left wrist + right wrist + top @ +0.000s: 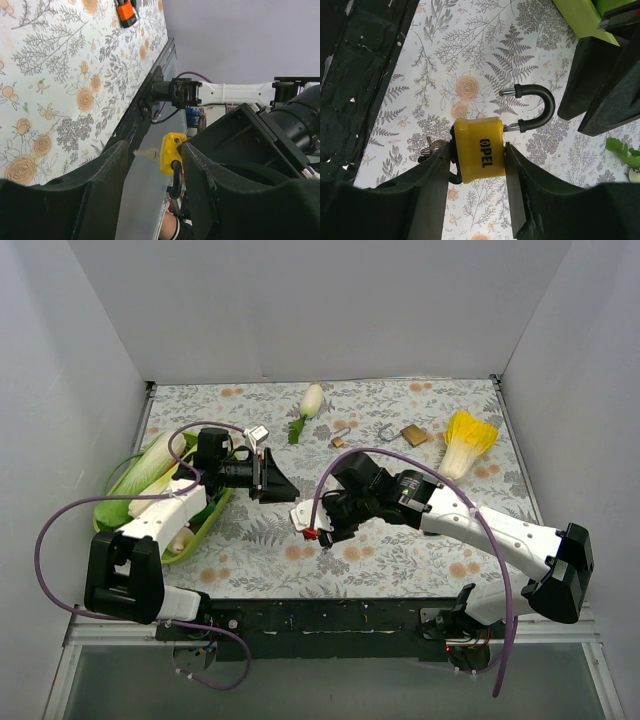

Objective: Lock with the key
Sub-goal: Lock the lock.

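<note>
The yellow padlock (480,150) hangs above the floral desk (260,550), near the middle of its near half. It is pinched lengthwise by the right fingers (478,162), which press on its two ends. Its black shackle (540,105) is open: one leg sits in the body and the free end is out and clear of it. At the opposite end of the body a metal key ring (432,147) shows against the lock, partly hidden by a finger. I cannot tell if a key is seated in it.

The left fingers (152,165) are partly open with nothing between them, held off the desk just beside the right ones and pointing toward them.

Further out, a green tray (200,530) at the desk's left edge holds a pale cabbage (150,462). Along the far edge lie a white radish (311,400), a brass padlock (413,435) and a yellow leafy vegetable (466,438).
</note>
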